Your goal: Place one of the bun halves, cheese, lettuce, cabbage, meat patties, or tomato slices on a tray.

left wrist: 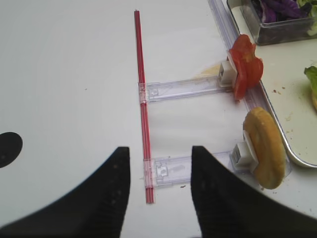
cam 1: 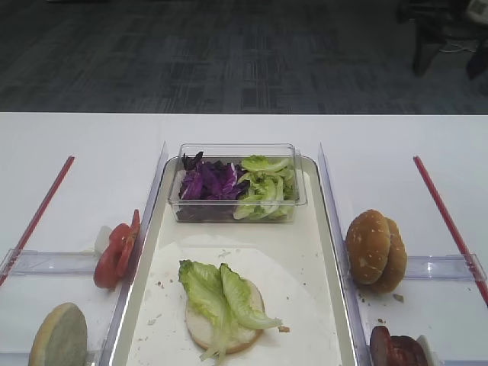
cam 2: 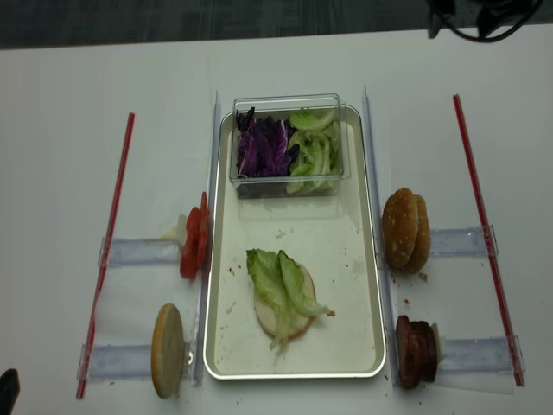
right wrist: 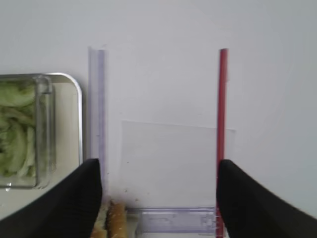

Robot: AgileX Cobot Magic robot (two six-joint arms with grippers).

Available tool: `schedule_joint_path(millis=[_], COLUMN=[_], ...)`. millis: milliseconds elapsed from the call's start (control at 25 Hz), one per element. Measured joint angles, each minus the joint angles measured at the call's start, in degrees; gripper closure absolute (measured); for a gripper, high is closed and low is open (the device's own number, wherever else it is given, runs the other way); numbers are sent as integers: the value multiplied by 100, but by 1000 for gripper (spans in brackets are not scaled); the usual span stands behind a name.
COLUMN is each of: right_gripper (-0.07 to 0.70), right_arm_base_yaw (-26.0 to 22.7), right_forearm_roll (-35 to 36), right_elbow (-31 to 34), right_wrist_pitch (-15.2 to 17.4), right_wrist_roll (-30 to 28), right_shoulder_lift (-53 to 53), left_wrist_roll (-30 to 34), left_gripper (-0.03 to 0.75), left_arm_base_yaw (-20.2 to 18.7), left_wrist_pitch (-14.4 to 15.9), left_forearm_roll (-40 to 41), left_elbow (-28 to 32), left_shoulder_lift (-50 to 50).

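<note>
On the tray (cam 1: 328, 229) lies a pale bun half (cam 1: 200, 324) with a lettuce leaf (cam 1: 217, 293) on top. Tomato slices (cam 1: 114, 252) and another bun half (cam 1: 59, 339) stand on edge left of the tray. Sesame bun halves (cam 1: 374, 248) and meat patties (cam 1: 396, 351) stand to its right. Purple cabbage (cam 1: 210, 183) fills the left of a clear tub. No cheese is in view. My left gripper (left wrist: 159, 158) is open and empty over a red strip (left wrist: 143, 99), left of the bun half (left wrist: 265, 148). My right gripper (right wrist: 158, 173) is open and empty, with a bun edge (right wrist: 115, 218) near its left finger.
The clear tub (cam 1: 297, 194) stands at the tray's far end and also holds green lettuce (cam 1: 263, 191). Clear plastic rails (cam 2: 138, 251) and red strips (cam 2: 475, 207) lie on the white table on both sides. The table's far edge meets dark carpet.
</note>
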Motion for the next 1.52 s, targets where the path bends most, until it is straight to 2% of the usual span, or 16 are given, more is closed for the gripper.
schedule_joint_path(millis=[240, 600, 760, 1160, 1520], right_gripper=[132, 132, 132, 132, 132], right_arm_base_yaw=[-771, -923, -923, -923, -923], right_forearm_roll=[-33, -23, -11, 96, 96], right_elbow=[0, 140, 765, 2837, 3912], right_wrist_pitch=[13, 44, 44, 97, 109], right_wrist_roll=[-97, -189, -326, -475, -508], right_shoulder_lift=[-161, -656, -1373, -3692, -5296], left_wrist_roll=[0, 0, 0, 0, 0], left_gripper=[411, 411, 410, 411, 411], left_arm_base_yaw=[0, 0, 0, 0, 0], left_wrist_pitch=[0, 0, 0, 0, 0], left_forearm_roll=[0, 0, 0, 0, 0], left_elbow=[0, 0, 0, 0, 0], left_shoulder_lift=[0, 0, 0, 0, 0])
